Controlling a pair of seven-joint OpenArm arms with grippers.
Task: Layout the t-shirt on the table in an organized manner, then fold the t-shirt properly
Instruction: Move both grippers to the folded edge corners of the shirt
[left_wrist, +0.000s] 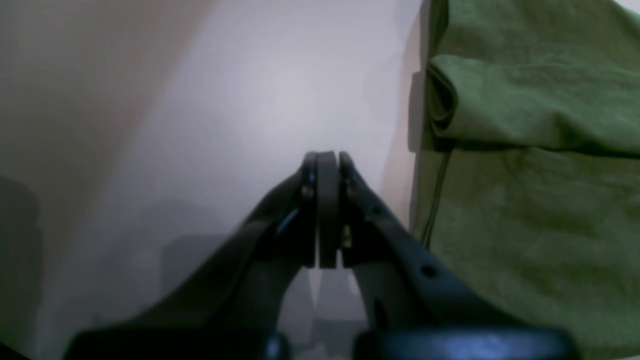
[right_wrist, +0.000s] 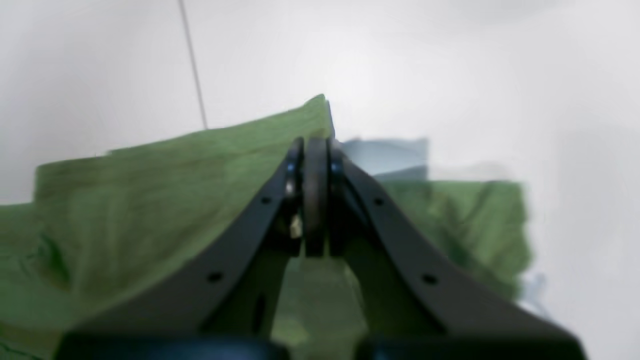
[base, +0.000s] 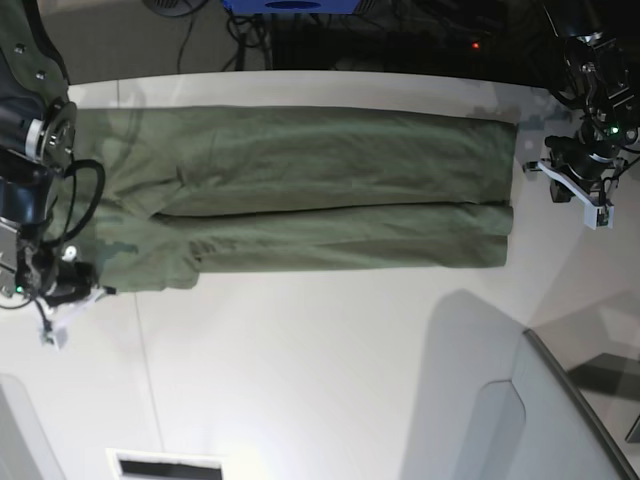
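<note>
While the t-shirt (base: 310, 190) lay folded lengthwise in a long band across the white counter (base: 330, 370), both claws were pressed together. The left claw (left_wrist: 327, 160) sat over bare counter, holding nothing, the shirt's edge just to its right. The right claw (right_wrist: 316, 145) sat at a raised corner of the green cloth; whether it pinched the fabric could not be told.

t-shirt (base: 320, 190) flat on the table (base: 320, 380)
</note>
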